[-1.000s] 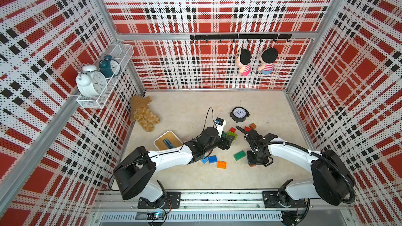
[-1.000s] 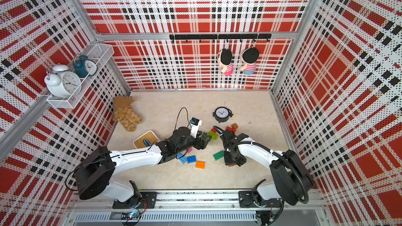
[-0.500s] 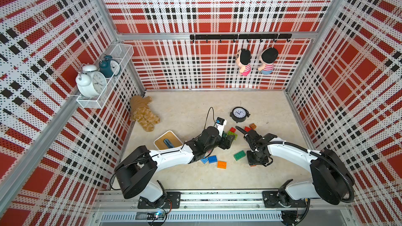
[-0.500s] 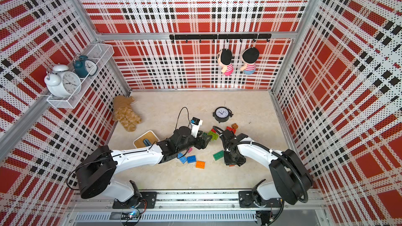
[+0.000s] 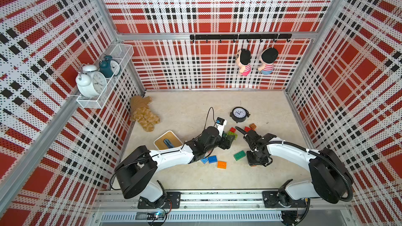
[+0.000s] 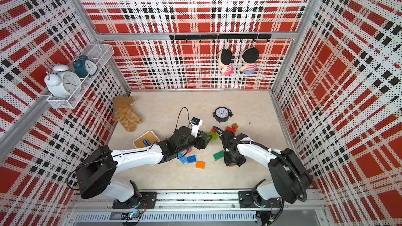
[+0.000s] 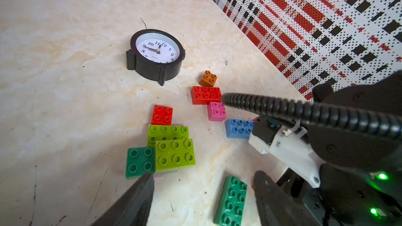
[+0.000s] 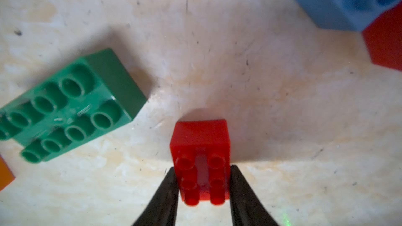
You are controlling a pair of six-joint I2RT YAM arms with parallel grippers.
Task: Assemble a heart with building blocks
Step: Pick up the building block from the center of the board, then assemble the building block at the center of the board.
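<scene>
Is closing on a small glossy red block (image 8: 201, 146) with the black fingers of the right gripper (image 8: 203, 169), low at the beige table (image 8: 239, 72), near a long green block (image 8: 71, 107). Bears two-by-two studs, turned toward the wrist camera. Looks squarish, without a clear long axis. Holds the left gripper (image 7: 204, 173) spread apart, gripping nothing.

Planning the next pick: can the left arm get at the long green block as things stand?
Probably yes. The left gripper is open and the long green block lies uncovered close by it. Tight, though: the right gripper, closing on a small red block, sits right beside that block.
</scene>
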